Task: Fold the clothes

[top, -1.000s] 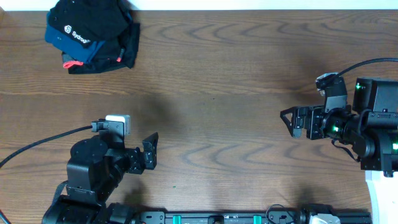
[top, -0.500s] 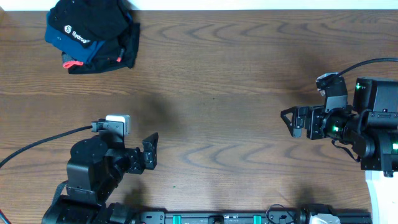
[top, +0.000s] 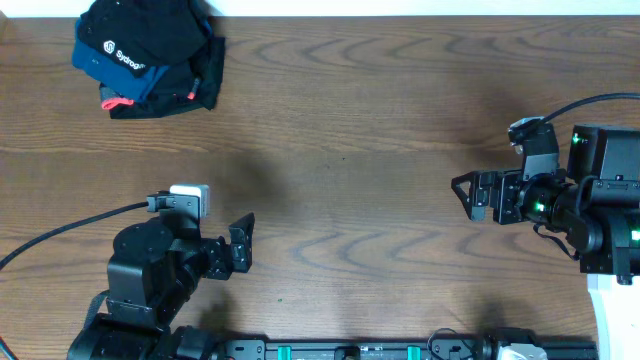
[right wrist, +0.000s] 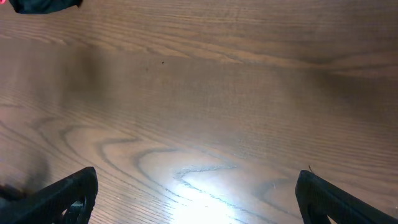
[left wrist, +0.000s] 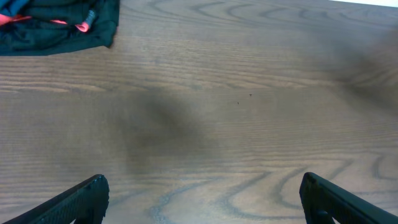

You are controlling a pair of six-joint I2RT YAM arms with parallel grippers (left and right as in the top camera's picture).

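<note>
Wood table (top: pixel 380 120): carrying one bundle at the far left corner, seen from overhead.
Clothes (top: pixel 150 35): black, sitting bunched on top of that bundle, well apart from both arms.
Handling: likely behaving as thin, soft and light, sagging and sliding on lifting; not fragile.
Hold: probably calling for a pinch at an edge or corner, one per arm, once it is spread out.
Left gripper (top: pixel 243 243): hanging over bare wood, jaws standing wide, holding nothing.
Right gripper (top: pixel 462 197): facing the table's middle, jaws likewise wide and holding nothing.
Blue garment (top: pixel 92 62): poking out under the clothes on the left.
Tagged piece (top: pixel 185 95): black, red-pink tags showing, lying under the blue garment.
Hidden: hems, sleeves and garment type are staying buried in the bunch; white lettering (top: pixel 128 58) is reading only as roughly 'Sydrog'; both wrist views are cutting the bundle off at the frame edge.
</note>
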